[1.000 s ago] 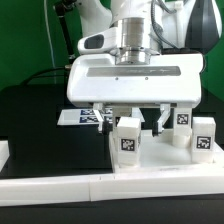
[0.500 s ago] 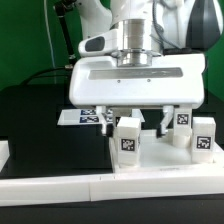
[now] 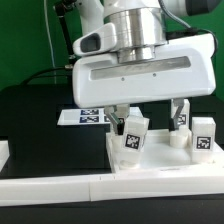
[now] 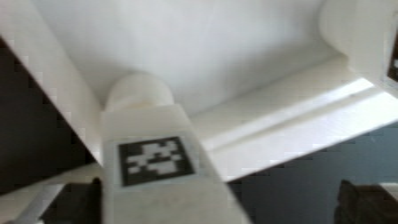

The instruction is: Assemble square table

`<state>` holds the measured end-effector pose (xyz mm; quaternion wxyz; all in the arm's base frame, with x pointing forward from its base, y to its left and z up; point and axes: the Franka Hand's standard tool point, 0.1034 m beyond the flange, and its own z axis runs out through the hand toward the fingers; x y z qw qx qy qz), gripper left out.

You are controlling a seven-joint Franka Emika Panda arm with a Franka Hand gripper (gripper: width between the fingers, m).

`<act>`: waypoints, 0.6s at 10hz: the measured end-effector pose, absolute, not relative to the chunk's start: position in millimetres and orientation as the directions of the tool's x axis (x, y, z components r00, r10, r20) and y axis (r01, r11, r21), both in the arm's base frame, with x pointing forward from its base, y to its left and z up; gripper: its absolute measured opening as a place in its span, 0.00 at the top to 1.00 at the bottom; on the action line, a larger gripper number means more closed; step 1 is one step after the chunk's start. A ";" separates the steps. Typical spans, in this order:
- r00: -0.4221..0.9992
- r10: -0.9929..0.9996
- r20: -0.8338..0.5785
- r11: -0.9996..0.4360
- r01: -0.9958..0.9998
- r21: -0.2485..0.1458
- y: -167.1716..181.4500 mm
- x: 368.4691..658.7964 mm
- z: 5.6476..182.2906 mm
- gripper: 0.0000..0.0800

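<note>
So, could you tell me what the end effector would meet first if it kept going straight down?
Most likely the tagged leg block standing on the table top, right under the open end effector; exact depth is unclear.

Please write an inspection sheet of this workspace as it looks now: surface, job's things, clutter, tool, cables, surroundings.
Surface: black table, with white border bars along its near edge.
Job's things: white square table top lies flat at the exterior view's right. One leg block stands tilted between the fingers; at least two more leg blocks stand by the top toward the exterior view's right.
Clutter: nothing seen besides the marker board lying flat on the table.
Tool: tool open, fingers either side of the tilted leg block; contact cannot be told.
Cables: a dark cable hangs behind the arm.
Surroundings: green backdrop behind the table.
</note>
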<state>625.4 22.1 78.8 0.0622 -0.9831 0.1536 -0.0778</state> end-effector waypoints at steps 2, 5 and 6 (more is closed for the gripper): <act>0.951 -0.301 0.076 -0.949 -0.290 -0.127 0.7 622.5 74.9 0.19; 0.942 -0.321 0.100 -0.944 -0.309 -0.119 4.6 624.5 74.5 0.19; 0.941 -0.322 0.105 -0.943 -0.310 -0.118 6.2 624.8 74.5 0.19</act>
